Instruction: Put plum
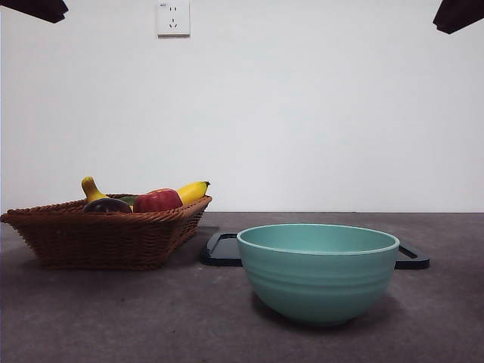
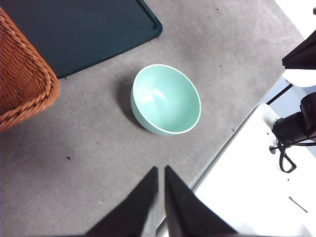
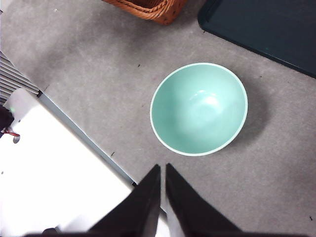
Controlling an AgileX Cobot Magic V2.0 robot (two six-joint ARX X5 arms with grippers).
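Observation:
The plum [image 1: 107, 205], dark purple and glossy, lies in a brown wicker basket [image 1: 106, 238] at the left of the front view, beside a red apple [image 1: 157, 200] and a yellow banana [image 1: 192, 191]. Both arms wait high up, seen only as black tips at the top corners. My left gripper [image 2: 161, 173] is shut and holds nothing; it hangs over the table's near edge, apart from the teal bowl [image 2: 166, 99]. My right gripper [image 3: 163, 170] is shut too, empty, just short of the same bowl [image 3: 199, 108].
A dark flat tray [image 1: 224, 249] lies behind the teal bowl [image 1: 318, 272], right of the basket. A yellow gourd-shaped fruit [image 1: 91, 189] also sits in the basket. White robot-base surfaces border the table's near edge in both wrist views.

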